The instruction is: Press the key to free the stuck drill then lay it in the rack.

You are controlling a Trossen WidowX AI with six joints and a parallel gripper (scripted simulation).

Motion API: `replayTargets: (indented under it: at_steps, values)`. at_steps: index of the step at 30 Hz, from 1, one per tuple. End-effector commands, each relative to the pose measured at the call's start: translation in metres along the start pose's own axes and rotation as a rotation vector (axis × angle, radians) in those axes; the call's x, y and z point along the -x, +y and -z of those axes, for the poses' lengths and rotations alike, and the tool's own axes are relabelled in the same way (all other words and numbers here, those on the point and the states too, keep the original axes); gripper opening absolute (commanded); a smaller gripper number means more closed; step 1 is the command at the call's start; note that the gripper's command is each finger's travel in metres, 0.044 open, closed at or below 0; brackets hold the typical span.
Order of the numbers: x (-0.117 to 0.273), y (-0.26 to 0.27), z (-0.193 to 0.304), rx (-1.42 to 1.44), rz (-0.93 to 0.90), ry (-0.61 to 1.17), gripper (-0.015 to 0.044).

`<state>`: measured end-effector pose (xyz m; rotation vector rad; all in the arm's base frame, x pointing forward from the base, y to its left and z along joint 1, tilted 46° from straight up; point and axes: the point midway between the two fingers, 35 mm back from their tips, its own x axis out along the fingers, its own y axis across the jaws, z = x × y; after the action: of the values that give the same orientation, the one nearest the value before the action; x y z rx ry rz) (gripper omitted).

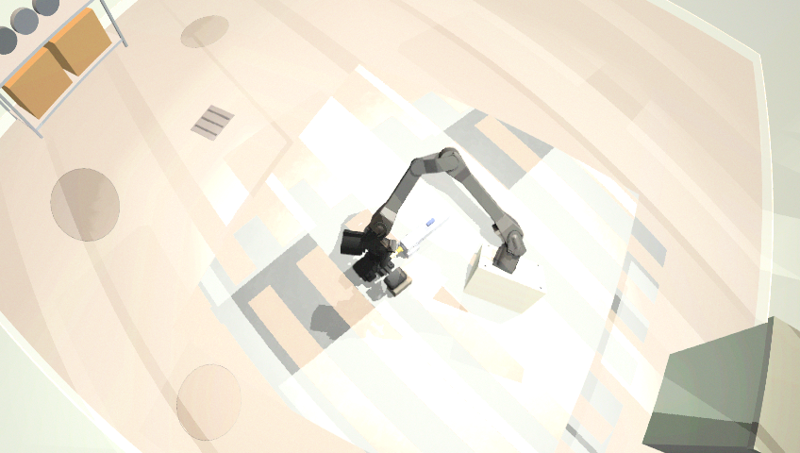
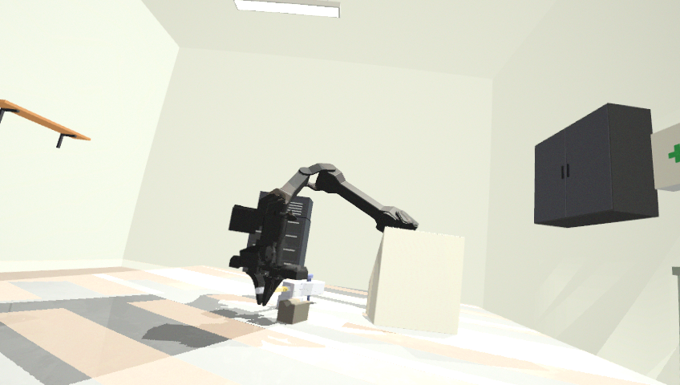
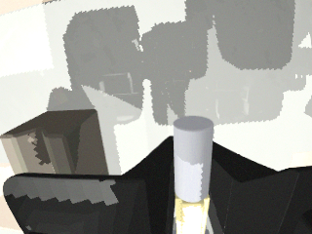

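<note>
A black parallel-jaw gripper (image 1: 384, 246) (image 2: 261, 302) (image 3: 183, 142) is closed on a slender drill with a grey cylindrical end and a yellow length (image 1: 399, 250) (image 2: 284, 289) (image 3: 193, 161), its fingers pointing down in the exterior view. The drill lies level, its yellow part directed at a white block-shaped holder (image 1: 415, 238) (image 2: 305, 288) to the right; whether its tip is clear of the holder cannot be told. The small blue key (image 1: 429, 222) (image 2: 309, 277) stands on the holder's far side in the exterior view—how deeply it is pressed is too small to read. A small brown grooved block, apparently the rack (image 1: 399, 288) (image 2: 292, 312) (image 3: 83, 141), sits near the holder on the near side and bears no drill yet. The step in hand appears to be the withdrawal. The next move calls for a straight pull along the drill's axis—a sideways or twisting motion could bind it—before it is lifted over the rack.
</note>
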<state>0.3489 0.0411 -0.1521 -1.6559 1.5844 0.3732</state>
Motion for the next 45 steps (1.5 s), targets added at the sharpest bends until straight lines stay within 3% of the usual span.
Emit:
replayTargets:
  at_steps: [1, 45]
  values:
    - [0.001, -0.001, -0.008, -0.005, 0.001, -0.005, 0.0000]
    - [0.024, 0.001, -0.019, -0.006, 0.001, -0.007, 0.0000]
